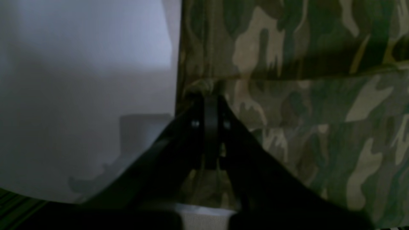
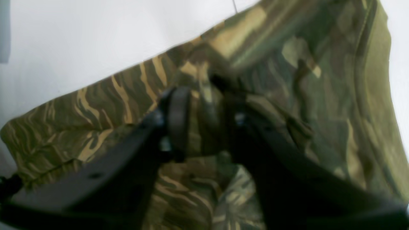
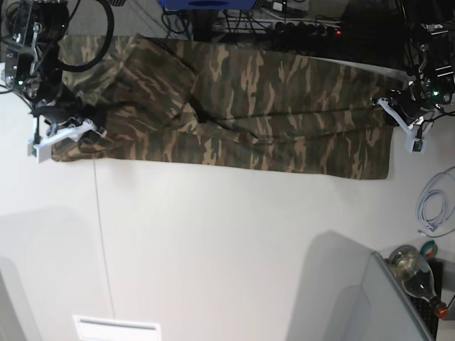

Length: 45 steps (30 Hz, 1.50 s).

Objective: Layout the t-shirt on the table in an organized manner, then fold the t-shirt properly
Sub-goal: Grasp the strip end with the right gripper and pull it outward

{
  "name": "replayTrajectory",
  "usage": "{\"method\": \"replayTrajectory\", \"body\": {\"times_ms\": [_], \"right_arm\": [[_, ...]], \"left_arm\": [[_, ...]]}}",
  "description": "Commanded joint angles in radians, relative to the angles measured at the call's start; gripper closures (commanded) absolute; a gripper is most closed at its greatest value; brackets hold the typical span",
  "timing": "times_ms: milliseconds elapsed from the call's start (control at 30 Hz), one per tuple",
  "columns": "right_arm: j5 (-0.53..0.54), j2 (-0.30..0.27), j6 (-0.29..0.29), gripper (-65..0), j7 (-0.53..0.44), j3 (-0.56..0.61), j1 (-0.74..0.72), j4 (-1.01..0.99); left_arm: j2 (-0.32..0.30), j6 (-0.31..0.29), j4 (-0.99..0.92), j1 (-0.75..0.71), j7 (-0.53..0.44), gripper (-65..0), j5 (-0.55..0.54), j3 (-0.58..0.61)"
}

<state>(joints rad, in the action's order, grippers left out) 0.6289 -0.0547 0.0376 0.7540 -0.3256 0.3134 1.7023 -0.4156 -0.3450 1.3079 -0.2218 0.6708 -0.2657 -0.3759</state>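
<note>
The camouflage t-shirt lies stretched out sideways along the far part of the white table. My right gripper is at the shirt's left end in the base view. In the right wrist view this gripper is partly open, with a bunch of the t-shirt between its fingers. My left gripper is at the shirt's right end. In the left wrist view it is shut on the edge of the t-shirt, beside bare table.
A thin dark seam runs down the tabletop. A coiled white cable and a glass bottle lie at the right edge. A grey panel stands at the lower right. Cables and gear sit past the far edge.
</note>
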Motion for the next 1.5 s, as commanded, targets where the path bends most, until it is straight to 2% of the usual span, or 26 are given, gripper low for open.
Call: {"method": "replayTrajectory", "body": {"times_ms": [0,67,133,233,300,400,433,467,700,867,1033,1267,1333,1467], "right_arm": [[0.009,-0.015,0.018,-25.5,-0.014,-0.011,0.0,0.031],[0.009,-0.018,0.038,-28.5,-0.023,-0.042,0.023,0.058],[0.009,-0.001,0.04,-28.5,-0.08,-0.056,0.06,0.107],[0.009,0.008,0.037,-27.8,-0.159,-0.013,0.119,0.21],[0.009,-0.007,0.037,-21.0,-0.169,0.059,0.12,0.232],[0.009,-0.047,0.038,-4.8,-0.167,0.136,0.053,0.187],[0.009,-0.052,0.038,-0.9,-0.167,0.15,0.03,0.152],[0.009,-0.056,0.038,0.0,-0.167,0.153,0.007,0.109],[0.01,-0.083,0.038,-0.8,-0.179,0.15,-0.086,-0.158],[0.01,-0.084,0.038,-0.8,-0.271,0.15,-0.084,-0.252],[0.012,-0.084,0.037,-0.8,-0.267,0.15,-0.076,-0.226],[0.016,-0.076,0.045,-0.8,-0.267,0.156,0.003,0.061],[0.013,-0.078,0.045,-0.8,-0.265,0.156,-0.043,0.055],[0.012,-0.084,0.045,-0.8,-0.224,0.15,-0.147,-0.114]], "left_arm": [[-0.019,0.001,0.019,0.003,-0.01,0.0,-0.004,-0.007],[-0.019,0.001,0.02,0.002,-0.01,0.0,-0.004,-0.007],[-0.019,0.001,0.02,0.002,-0.01,0.0,-0.004,-0.007],[-0.019,0.001,0.02,0.002,-0.01,0.0,-0.004,-0.007],[-0.019,0.001,0.02,0.002,-0.01,0.0,-0.004,-0.007],[-0.019,0.001,0.02,0.003,-0.01,0.0,-0.004,-0.007],[-0.019,0.001,0.02,0.003,-0.01,0.0,-0.004,-0.007],[-0.019,0.001,0.02,0.005,-0.01,0.0,-0.004,-0.007],[-0.021,0.001,0.02,0.002,-0.01,0.0,-0.004,-0.008],[-0.021,0.001,0.02,0.002,-0.01,0.0,-0.004,-0.008],[-0.019,0.001,0.02,0.002,-0.01,0.0,-0.004,-0.008],[-0.019,0.001,0.02,0.002,-0.01,0.0,-0.004,-0.008],[-0.019,0.001,0.02,0.002,-0.01,0.0,-0.004,-0.008],[-0.019,0.001,0.02,0.002,-0.01,0.0,-0.004,-0.008]]}}
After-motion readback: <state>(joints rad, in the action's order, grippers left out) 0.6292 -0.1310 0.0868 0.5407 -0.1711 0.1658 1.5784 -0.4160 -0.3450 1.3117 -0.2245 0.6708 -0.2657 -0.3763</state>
